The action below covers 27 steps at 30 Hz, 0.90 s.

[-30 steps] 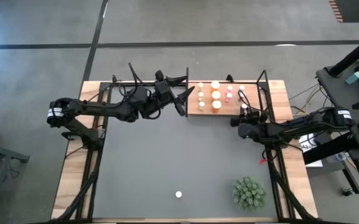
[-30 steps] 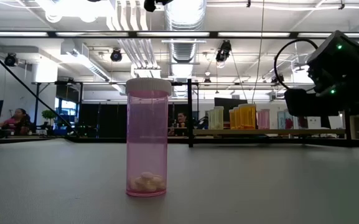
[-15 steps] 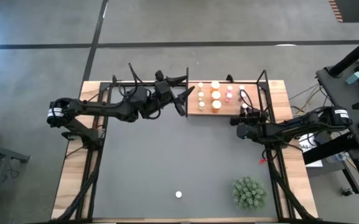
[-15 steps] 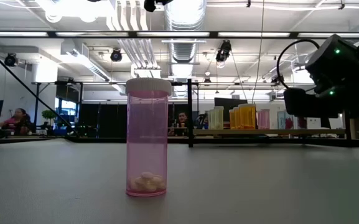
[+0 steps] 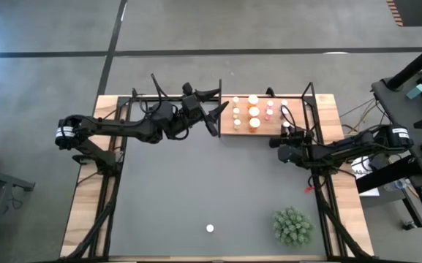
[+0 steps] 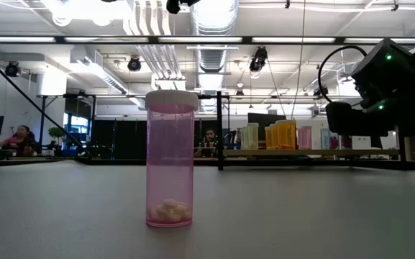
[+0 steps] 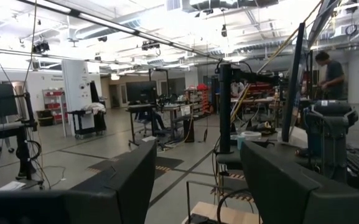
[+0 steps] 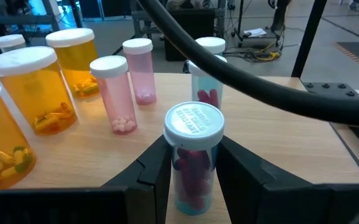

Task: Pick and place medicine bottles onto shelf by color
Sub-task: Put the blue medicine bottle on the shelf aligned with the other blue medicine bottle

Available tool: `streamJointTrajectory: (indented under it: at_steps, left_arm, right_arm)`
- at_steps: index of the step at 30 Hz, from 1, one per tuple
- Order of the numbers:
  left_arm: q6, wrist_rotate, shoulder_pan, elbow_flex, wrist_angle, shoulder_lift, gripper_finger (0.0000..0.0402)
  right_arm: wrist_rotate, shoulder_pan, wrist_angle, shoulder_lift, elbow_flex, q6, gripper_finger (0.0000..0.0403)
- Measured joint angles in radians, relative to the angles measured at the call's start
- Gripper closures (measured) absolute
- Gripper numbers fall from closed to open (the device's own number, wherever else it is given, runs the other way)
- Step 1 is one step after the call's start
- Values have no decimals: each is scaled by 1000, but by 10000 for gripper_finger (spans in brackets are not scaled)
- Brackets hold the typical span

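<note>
2 dark fingers of the right gripper (image 8: 191,180) close on a pale green bottle (image 8: 193,158) with a white cap, held upright over the near right corner of the shelf (image 5: 262,130). Just beyond it stand 2 more pale green bottles (image 8: 209,74), 2 pink bottles (image 8: 116,93) and several orange bottles (image 8: 33,90), all upright and close together. Risk 1: lowered off-line, the held bottle could bump a standing neighbour and tip it (the gaps look narrow). Risk 2: set too near the board's edge, it could topple off when released. Risk 3: the black cable (image 8: 260,81) arching across the right wrist view may snag a cap as the arm withdraws. The left gripper (image 5: 214,111) waits with fingers apart and nothing between them, raised just beside the shelf's left end; a swing toward the shelf could strike its post. 1 pink bottle (image 6: 170,159) remains alone on the mat (image 5: 196,190), well apart from the shelf, near a green plant (image 5: 292,226).
</note>
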Motion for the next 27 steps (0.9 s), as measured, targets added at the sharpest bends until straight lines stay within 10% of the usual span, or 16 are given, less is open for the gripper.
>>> streamJointTrajectory:
  at_steps: [27]
  left_arm:
    - [9, 0, 7, 0, -21, 0, 185]
  right_arm:
    - [2, -55, 50, 0, -1, 10, 268]
